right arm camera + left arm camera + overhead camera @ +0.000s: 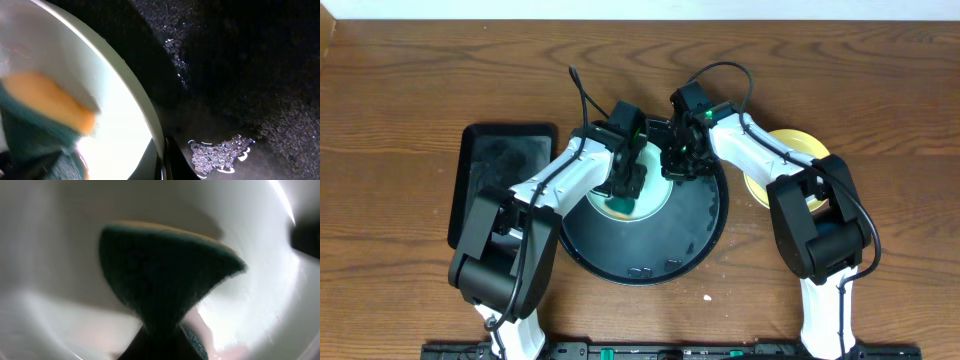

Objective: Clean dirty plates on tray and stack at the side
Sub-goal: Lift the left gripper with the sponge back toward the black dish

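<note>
A pale mint-green plate (657, 200) lies on the large round black tray (692, 232). My left gripper (627, 185) is shut on a green sponge (619, 207) and presses it onto this plate. The left wrist view shows the sponge (160, 270) filling the middle against the pale plate (260, 305). My right gripper (681, 163) is shut on the plate's far right rim. In the right wrist view its fingers (164, 160) pinch the rim of the plate (120, 130) over the wet tray (250, 75). A pale yellow plate (792, 146) lies on the table at the right, partly behind the right arm.
A smaller rectangular black tray (505, 170) lies on the table left of the round tray. Both arms cross over the round tray's rear half. A small white speck (708, 296) lies on the table near the tray's front edge.
</note>
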Available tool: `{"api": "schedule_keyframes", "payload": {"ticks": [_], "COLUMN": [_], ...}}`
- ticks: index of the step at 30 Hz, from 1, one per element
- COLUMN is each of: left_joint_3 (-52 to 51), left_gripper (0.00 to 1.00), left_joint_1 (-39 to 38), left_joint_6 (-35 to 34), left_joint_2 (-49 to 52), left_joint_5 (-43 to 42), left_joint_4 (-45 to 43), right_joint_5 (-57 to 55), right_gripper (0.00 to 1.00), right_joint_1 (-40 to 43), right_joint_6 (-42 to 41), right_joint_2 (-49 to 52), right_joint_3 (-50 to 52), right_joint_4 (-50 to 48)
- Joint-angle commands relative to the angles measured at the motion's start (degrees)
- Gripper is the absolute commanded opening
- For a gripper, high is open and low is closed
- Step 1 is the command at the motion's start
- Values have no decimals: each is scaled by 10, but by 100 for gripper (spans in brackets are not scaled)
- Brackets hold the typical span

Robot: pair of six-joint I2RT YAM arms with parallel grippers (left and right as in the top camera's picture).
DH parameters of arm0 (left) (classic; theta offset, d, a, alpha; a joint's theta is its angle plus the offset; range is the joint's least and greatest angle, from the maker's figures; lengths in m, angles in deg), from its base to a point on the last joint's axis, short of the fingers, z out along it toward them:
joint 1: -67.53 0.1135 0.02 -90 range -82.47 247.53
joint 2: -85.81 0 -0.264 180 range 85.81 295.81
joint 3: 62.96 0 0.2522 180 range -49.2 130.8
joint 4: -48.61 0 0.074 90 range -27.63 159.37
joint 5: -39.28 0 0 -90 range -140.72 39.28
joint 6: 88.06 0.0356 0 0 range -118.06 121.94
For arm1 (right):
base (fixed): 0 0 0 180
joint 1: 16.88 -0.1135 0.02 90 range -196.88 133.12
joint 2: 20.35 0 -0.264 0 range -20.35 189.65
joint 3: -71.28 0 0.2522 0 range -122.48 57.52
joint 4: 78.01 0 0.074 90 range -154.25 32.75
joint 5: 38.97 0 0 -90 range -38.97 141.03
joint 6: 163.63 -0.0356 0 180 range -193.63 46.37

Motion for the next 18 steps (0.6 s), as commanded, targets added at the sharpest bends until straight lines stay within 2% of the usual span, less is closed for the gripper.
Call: {"api": "schedule_keyframes", "payload": {"ticks": [1, 8, 12, 15, 18], "left_joint_3": [7, 79, 146, 167, 170], "left_gripper": [8, 7, 7, 8, 7], "left_joint_1": [23, 66, 100, 125, 157], "left_joint_6": [-82, -159, -156, -147, -141], "left_joint_2": [13, -18, -67, -107, -152], "left_joint_5": [145, 144, 115, 99, 80], "left_joint_4": [-20, 87, 196, 236, 259], "right_joint_5": [-21, -21, -16, -21, -71], "right_gripper": [1, 1, 1, 1, 1], "right_joint_1": [-14, -14, -14, -17, -23], "right_joint_6": [-8, -5, 7, 27, 49], "right_joint_2": [30, 30, 28, 16, -16], "right_joint_3": [21, 21, 17, 11, 10], "right_joint_4": [3, 5, 5, 7, 12]}}
